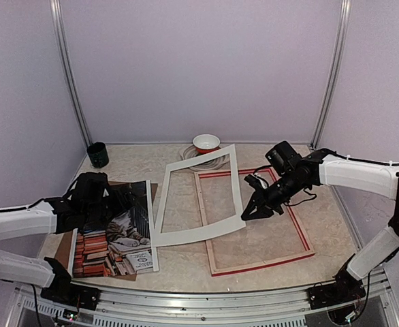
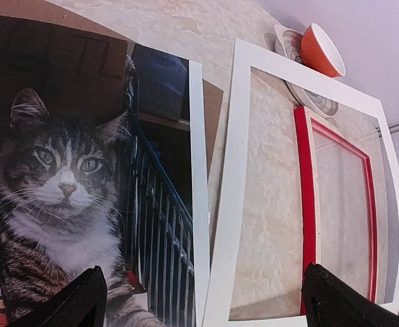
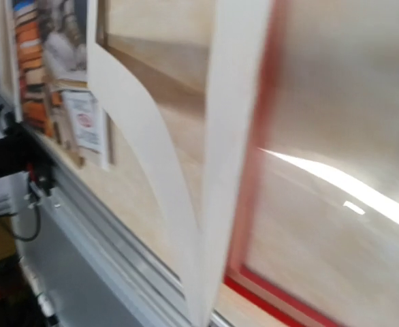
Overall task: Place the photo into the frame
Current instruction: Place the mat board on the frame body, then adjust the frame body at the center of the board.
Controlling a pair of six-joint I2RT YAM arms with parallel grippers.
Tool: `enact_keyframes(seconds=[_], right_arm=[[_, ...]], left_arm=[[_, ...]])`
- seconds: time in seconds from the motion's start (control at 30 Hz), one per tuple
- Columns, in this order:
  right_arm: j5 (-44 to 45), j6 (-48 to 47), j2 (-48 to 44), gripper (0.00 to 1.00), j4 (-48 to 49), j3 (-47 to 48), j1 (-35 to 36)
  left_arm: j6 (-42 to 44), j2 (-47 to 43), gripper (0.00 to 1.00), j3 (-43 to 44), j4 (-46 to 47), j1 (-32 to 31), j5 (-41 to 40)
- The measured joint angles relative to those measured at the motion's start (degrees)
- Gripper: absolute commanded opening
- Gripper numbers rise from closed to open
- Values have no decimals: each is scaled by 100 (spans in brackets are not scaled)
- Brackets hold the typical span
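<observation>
The photo [image 1: 118, 231], a tabby cat with stacked books, lies flat at the near left on a brown backing board [image 1: 63, 248]. It fills the left of the left wrist view [image 2: 63, 191]. My left gripper [image 1: 99, 196] hovers over the photo's far part, jaws wide open and empty [image 2: 206, 310]. The frame [image 1: 301, 238] lies flat right of centre, red edge and pale wood showing [image 2: 305, 170]. My right gripper [image 1: 249, 211] is shut on the right edge of the white mat [image 1: 237, 184] and holds that side tilted up over the frame's left part. The right wrist view is blurred; its fingers are hidden behind the mat [image 3: 220, 136].
A red-and-white bowl [image 1: 206, 144] on a patterned plate [image 1: 216, 162] stands at the back centre, just beyond the mat. A dark cup [image 1: 98, 154] stands at the back left. The metal rail [image 1: 199, 300] runs along the near table edge.
</observation>
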Motion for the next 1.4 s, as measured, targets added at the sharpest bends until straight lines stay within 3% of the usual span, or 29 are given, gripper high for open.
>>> enact_keyframes(seconds=[0.27,0.5,0.57,0.6,0.77,0.87,1.1,1.23,1.4], right_arm=[[682,-780,-1093,0,-1543,-319,-922],[1115,-1257,-1272,1,-2374,-942,-1434],[1281,-1373,-1281,11,-2542,-946,-1563],[1364,-1408,-1283,24,-2579,-946,-1600],[1792,-1574,-1311,51,-2747,-946,-1744],[2022,-1563,-1335,58,-2745,-931,-1858],[2529,-1467,-1287,89,-2262,-555,-2050],[2575,-1314,-920,99,-1443,-393,-2223],[2520,-999,-332,99,-385,-422,-2544]], left_arm=[[90,1095,99,529,551,-177,205],[256,2277,99,1578,885,-496,299],[284,2542,99,1818,981,-555,323],[293,2677,99,1937,1016,-584,332],[330,3368,99,2433,1141,-721,444],[337,3687,99,2614,1169,-769,496],[378,4356,99,3213,1169,-817,601],[413,4671,99,3547,1172,-861,629],[439,4898,99,3735,1172,-931,730]])
